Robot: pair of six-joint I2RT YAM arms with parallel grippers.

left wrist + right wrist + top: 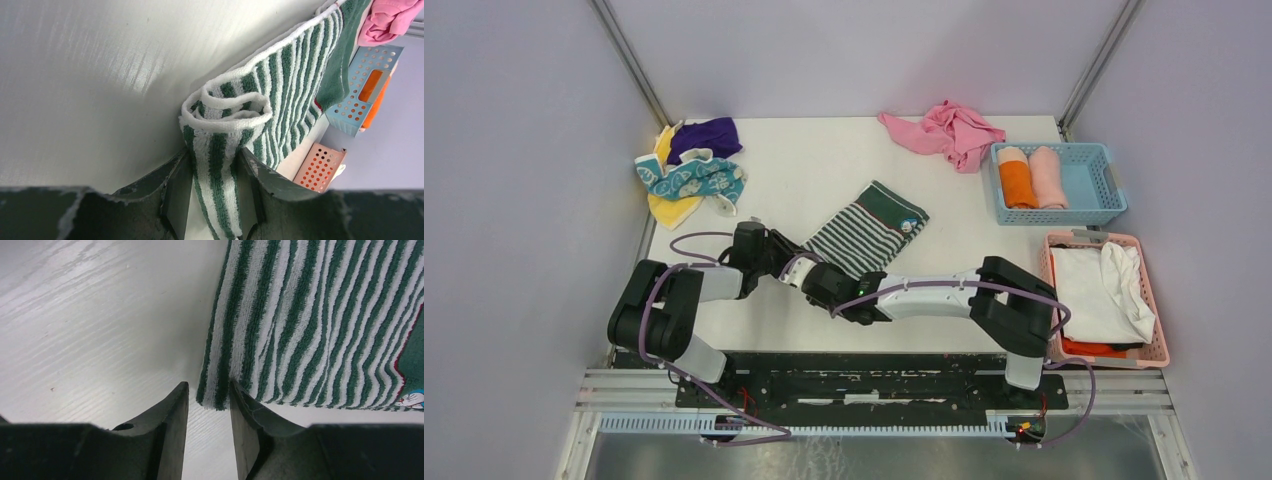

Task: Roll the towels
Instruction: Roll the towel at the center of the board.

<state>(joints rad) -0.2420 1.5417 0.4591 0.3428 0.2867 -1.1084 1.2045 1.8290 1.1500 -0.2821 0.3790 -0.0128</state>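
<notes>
1. Left wrist view: the left gripper (216, 152) was part open around the green-and-white striped terry towel (280, 85), with one finger on each side of a strip of cloth that ran down between them.
2. Just beyond those fingers, the near end of the towel was curled over into a loose loop. The rest of it stretched away flat on the white bench (90, 75).
3. Right wrist view: the right gripper (207, 387) had its fingers slightly parted, and a near corner of the same towel sat at their tips. I cannot tell whether the corner was pinched or only lay between them.
4. In the top view both grippers met at the towel's near edge, in the middle of the bench. The towel ran diagonally away to the right and ended in a dark green band.
5. On the right stood a blue plastic basket (1064, 216) holding an orange rolled towel (1017, 182) and a pale pink rolled towel (1047, 175) side by side.
6. Nearer on that side, a pink plastic basket (1157, 330) held a white cloth (1104, 290).
7. A crumpled pink towel (949, 130) lay at the far edge.
8. A heap of purple, yellow and teal cloths (689, 175) lay at the far left.
</notes>
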